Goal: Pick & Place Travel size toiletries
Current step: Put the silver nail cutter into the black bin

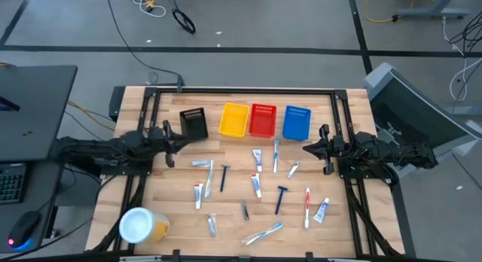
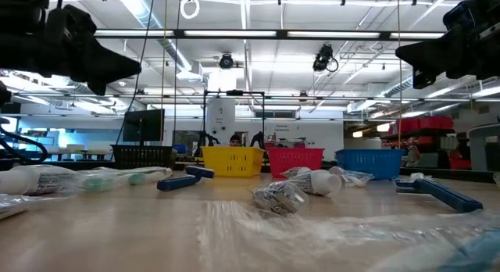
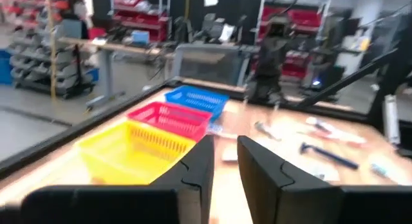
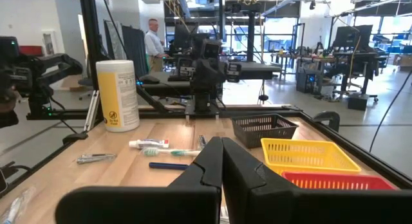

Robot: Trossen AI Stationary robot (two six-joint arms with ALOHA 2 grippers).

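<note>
Lying scattered over the middle and near part of the wooden worktop [image 1: 151, 194], seen from above, are the toiletries [image 1: 256, 183]: small white tubes with red or blue marks, slim toothbrushes, two blue-handled razors [image 1: 281, 197] and silvery packets. Most lie with their long axes roughly along the worktop's depth; one toothbrush [image 1: 263, 233] lies slanted near the front edge. Behind them stand four baskets in a row [image 1: 245, 121], black, yellow, red and blue. The left tool [image 1: 169, 145] hangs beside the black basket; the right tool [image 1: 307, 148] waits at the blue one.

At worktop level, a white tube [image 2: 316, 180] lies flat, its print too small to read.

Past the left wrist, the two fingers [image 3: 199, 176] stand slightly parted, grasping nothing.

Past the right wrist, the fingers [image 4: 209, 163] are pressed together, empty; a yellow tub [image 4: 118, 95] stands upright, its label unreadable.
</note>
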